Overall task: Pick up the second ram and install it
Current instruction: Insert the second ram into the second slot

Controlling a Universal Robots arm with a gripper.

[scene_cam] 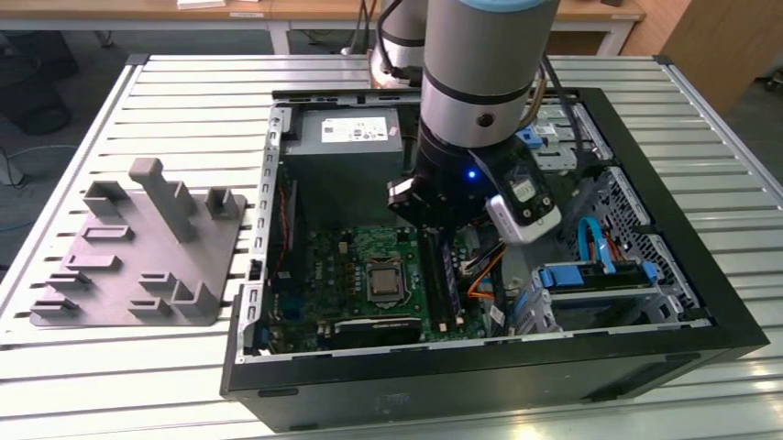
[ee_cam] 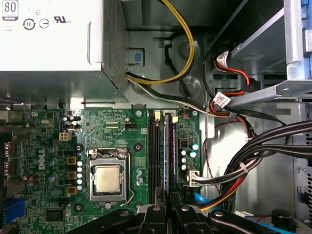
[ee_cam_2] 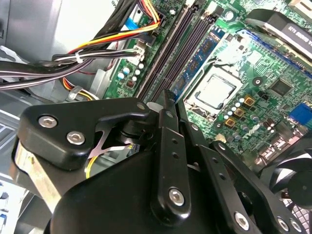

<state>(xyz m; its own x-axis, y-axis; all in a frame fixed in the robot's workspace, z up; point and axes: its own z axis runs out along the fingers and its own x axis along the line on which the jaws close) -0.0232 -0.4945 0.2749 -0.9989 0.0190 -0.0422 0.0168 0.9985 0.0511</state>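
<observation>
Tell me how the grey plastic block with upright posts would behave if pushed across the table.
The grey plastic block with upright posts looks rigid, so it should slide as one piece. Its broad flat base makes tipping unlikely. The ridged white slatted table may snag its edge.

surface: pale slatted top, its ribs running from the exterior view's left to the exterior view's right, filling most of that view
case: open black computer case lying directly on the surface, toward the exterior view's right, open side up
block: grey plastic block with upright posts, lying flat on the surface at the exterior view's left, just beside the case and apart from it
bare slats: visible along the near edge in front of the block, on the far side behind the block and case, and in a strip at the exterior view's right of the case
</observation>
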